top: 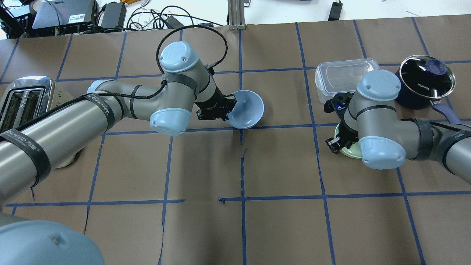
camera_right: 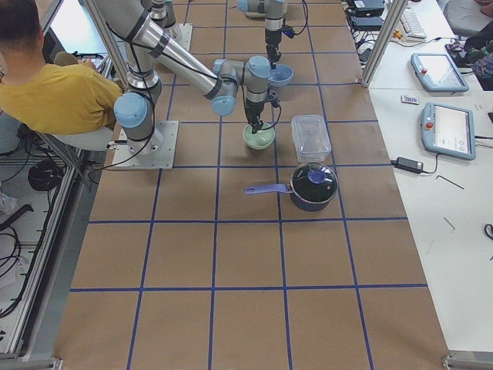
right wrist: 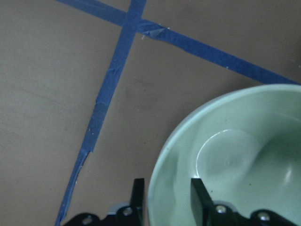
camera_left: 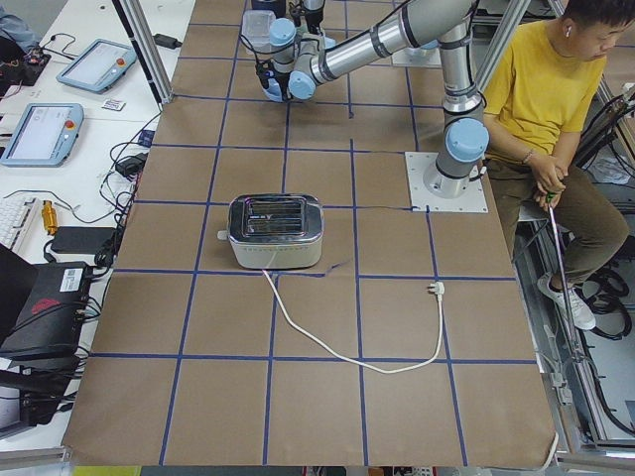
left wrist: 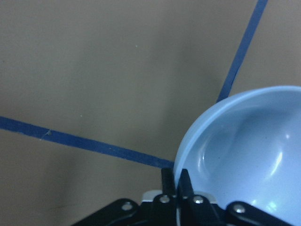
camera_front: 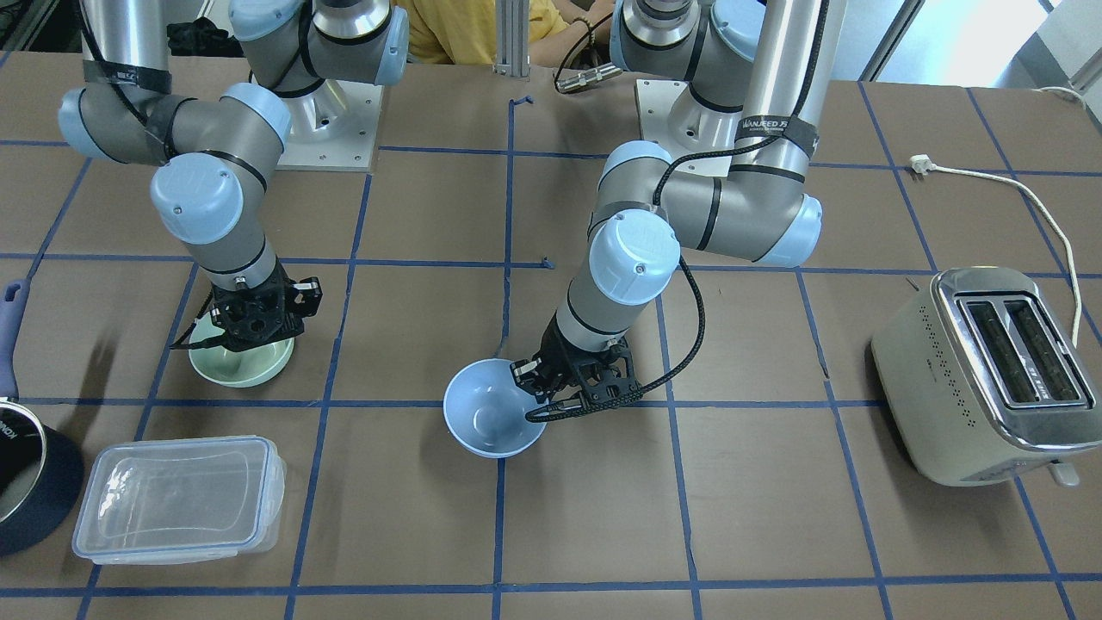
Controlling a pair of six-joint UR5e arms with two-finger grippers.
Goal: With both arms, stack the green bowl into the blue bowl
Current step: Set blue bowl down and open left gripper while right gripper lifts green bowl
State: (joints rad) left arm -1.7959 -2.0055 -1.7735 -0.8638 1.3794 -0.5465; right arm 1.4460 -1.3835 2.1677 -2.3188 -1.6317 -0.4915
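Observation:
The blue bowl (camera_front: 489, 420) is near the table's middle, tilted, and also shows in the overhead view (top: 247, 107). My left gripper (camera_front: 561, 385) is shut on its rim; in the left wrist view the fingers (left wrist: 165, 181) pinch the rim of the blue bowl (left wrist: 244, 155). I cannot tell whether its foot touches the table. The green bowl (camera_front: 245, 366) stands upright on the table under my right arm. My right gripper (right wrist: 168, 197) is open, with one finger inside and one outside the rim of the green bowl (right wrist: 235, 160).
A clear plastic container (camera_front: 176, 495) and a dark navy pot (camera_front: 26, 474) with a handle stand close to the green bowl. A toaster (camera_front: 981, 370) with its loose cord (camera_front: 1016, 185) sits at the far end on my left side.

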